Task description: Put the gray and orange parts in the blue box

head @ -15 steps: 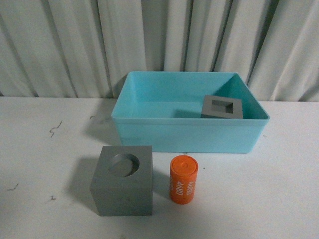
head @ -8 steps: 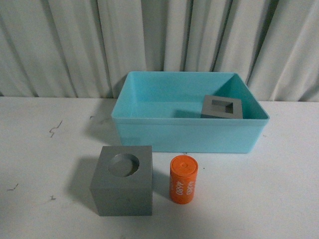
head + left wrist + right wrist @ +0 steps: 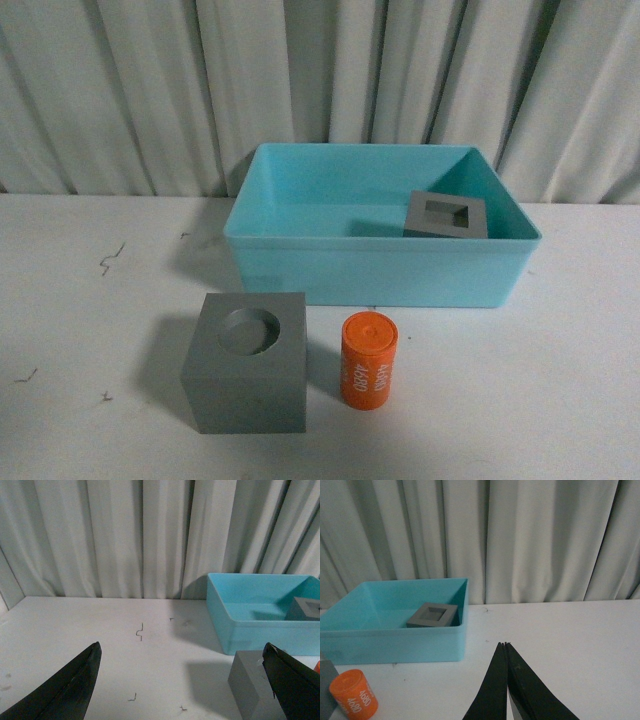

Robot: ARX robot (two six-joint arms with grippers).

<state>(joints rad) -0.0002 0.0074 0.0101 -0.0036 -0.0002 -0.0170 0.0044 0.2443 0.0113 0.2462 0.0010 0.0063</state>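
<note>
Two gray cubes, one orange cylinder and one blue box are on the white worktop. The gray cube with the round recess sits in front of the blue box, recess facing up. Just to its right, not touching, the orange cylinder stands on end, long axis vertical, with its white lettering running up the side. The gray cube with the rectangular recess lies inside the box near its right wall, recess up. The box's long side runs left to right. The left end effector is spread wide and holds nothing; the right end effector has its fingers pressed together, empty.
</note>
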